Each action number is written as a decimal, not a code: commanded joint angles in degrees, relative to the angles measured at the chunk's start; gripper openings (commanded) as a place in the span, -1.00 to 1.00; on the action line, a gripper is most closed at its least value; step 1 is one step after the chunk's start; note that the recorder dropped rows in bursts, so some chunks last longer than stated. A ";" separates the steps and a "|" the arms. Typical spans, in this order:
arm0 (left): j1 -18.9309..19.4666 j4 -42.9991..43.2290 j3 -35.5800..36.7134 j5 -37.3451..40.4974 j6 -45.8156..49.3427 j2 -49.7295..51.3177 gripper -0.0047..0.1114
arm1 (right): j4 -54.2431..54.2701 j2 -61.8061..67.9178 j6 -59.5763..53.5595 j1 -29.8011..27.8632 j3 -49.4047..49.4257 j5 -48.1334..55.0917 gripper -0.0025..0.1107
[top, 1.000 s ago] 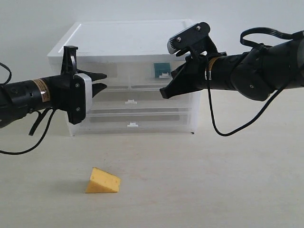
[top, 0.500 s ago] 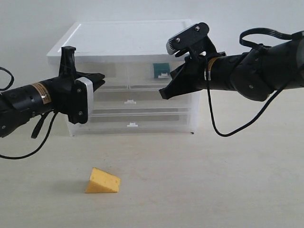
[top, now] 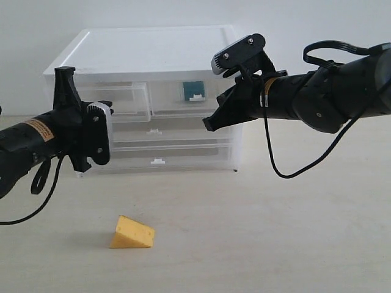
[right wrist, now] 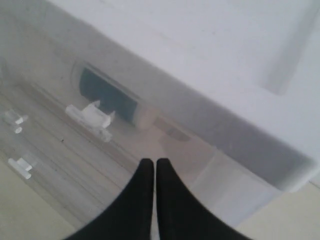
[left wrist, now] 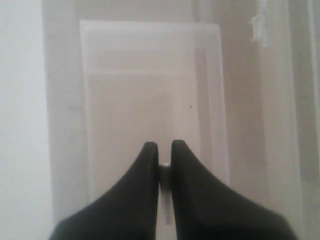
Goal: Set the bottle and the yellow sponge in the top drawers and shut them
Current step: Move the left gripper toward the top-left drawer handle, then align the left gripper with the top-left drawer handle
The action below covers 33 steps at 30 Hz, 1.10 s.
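The left end effector [left wrist: 164, 147] is almost shut, w/ just a thin gap, & a little white tab [left wrist: 164, 170] is pinched in that gap. That tab is the handle of the left top drawer [top: 131, 101]. In the exterior view this drawer sticks out a bit from the front of the cabinet [top: 146, 49], so it looks part way open. I can't see anything in it.

The right end effector [right wrist: 155, 162] is closed tight, tips touching, & holds nothing. It hangs just in front of the cabinet, near the right top drawer [top: 201, 101] but lower than its tab [right wrist: 92, 114]. I can't tell if it touches the front.

The bottle [top: 194, 90] is inside the right top drawer. Its blue-green label shows thru the cloudy plastic. That drawer looks pushed in, so the bottle half looks done.

The yellow sponge [top: 132, 232] sits on the desk [top: 281, 232], well apart from the cabinet & both arms. Nothing holds it.

Step in hand, I think: opening the left top drawer to make room for the sponge. Next, prob: pull it out more so the sponge fits, let go of the tab, then send an arm down to the sponge, open wide & grab its flat sides. It's soft, so a gentle squeeze should do. The cabinet is light plastic & could slide when tugged, so pull slow & straight.
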 commanded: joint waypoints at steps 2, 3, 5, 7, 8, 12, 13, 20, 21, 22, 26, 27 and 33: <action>-1.94 -2.50 3.11 3.52 -0.26 -1.06 -0.85 | 0.70 0.14 0.58 -0.71 -0.68 -0.99 -0.96; -2.62 -2.66 3.69 3.52 -0.26 -1.65 -0.85 | 0.70 0.14 0.58 -0.71 -0.68 -1.19 -0.96; -4.02 -4.04 4.50 3.52 -0.03 -2.74 -0.85 | 0.70 0.14 0.58 -0.71 -0.68 -1.60 -0.96; -5.66 -5.10 5.91 3.67 -0.03 -4.33 -0.85 | 0.70 0.14 0.91 -0.71 -0.68 -1.87 -0.96; -6.11 -5.10 6.89 3.93 -0.03 -5.17 -0.85 | 0.70 0.14 1.03 -0.71 -0.68 -1.87 -0.96; -6.85 -9.18 10.44 4.93 1.90 -7.65 -0.85 | 0.70 0.14 1.03 -0.71 -0.68 -1.87 -0.96; -6.85 -9.31 11.18 4.93 2.61 -7.97 -0.85 | 0.70 0.14 1.03 -0.71 -0.68 -1.87 -0.96; -6.85 -9.57 15.90 0.20 2.72 -12.20 -0.85 | 0.70 0.14 1.14 -0.71 -0.68 -1.87 -0.96; -6.85 -9.57 16.21 -1.88 2.72 -12.80 -0.85 | 0.70 0.14 1.14 -0.71 -0.68 -1.87 -0.96; -6.85 -9.57 16.31 -3.30 2.72 -13.23 -0.85 | 0.70 0.14 1.14 -0.71 -0.68 -1.87 -0.96; -6.85 -14.42 16.31 -8.28 1.82 -13.85 -0.85 | 0.70 0.14 1.25 -0.71 -0.68 -1.87 -0.96; -6.75 -15.79 16.31 -8.40 1.38 -13.85 -0.85 | 0.70 0.14 1.25 -0.71 -0.68 -1.87 -0.96; -6.22 -16.04 15.91 -8.40 1.49 -13.85 -0.32 | 0.70 0.14 1.25 -0.71 -0.68 -1.87 -0.96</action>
